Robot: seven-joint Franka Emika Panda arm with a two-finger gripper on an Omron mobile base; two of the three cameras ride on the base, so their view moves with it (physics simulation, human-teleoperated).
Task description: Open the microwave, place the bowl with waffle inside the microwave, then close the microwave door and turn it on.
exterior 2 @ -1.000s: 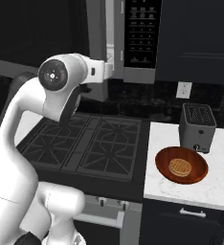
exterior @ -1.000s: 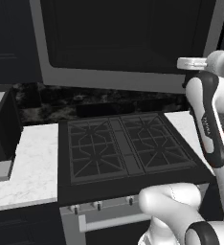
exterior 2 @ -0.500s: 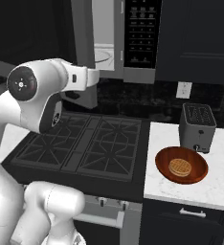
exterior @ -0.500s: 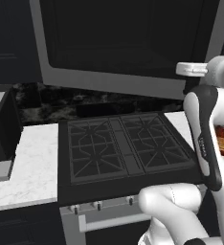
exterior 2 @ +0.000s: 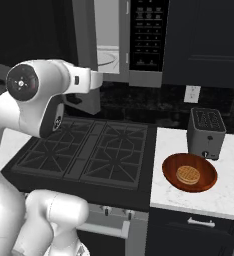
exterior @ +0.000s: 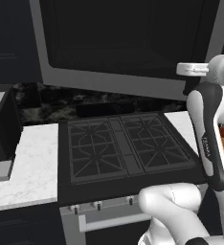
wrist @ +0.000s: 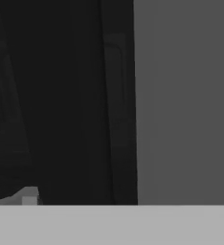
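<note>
The microwave (exterior 2: 145,75) hangs above the stove with its cavity (exterior 2: 111,45) showing. The microwave door (exterior: 114,79) stands partly open, its dark front and grey frame showing at the left in the right base view. My wrist (exterior 2: 91,80) reaches to that door's lower edge; the fingers are hidden behind the arm. A flat grey panel (wrist: 181,95) next to darkness shows close up in the hand view, with nothing between the jaws. The reddish-brown bowl (exterior 2: 205,176) sits on the right counter, and the golden waffle (exterior 2: 188,174) lies flat in it.
A dark grey toaster (exterior 2: 206,133) stands just behind the bowl. The black stove (exterior 2: 84,152) lies below the arm. White counter (exterior: 32,162) runs left of it, with a dark box (exterior: 1,129) at its far end.
The arm has swung left in the right base view, and the door has swung further open with it. The bowl and waffle have not moved.
</note>
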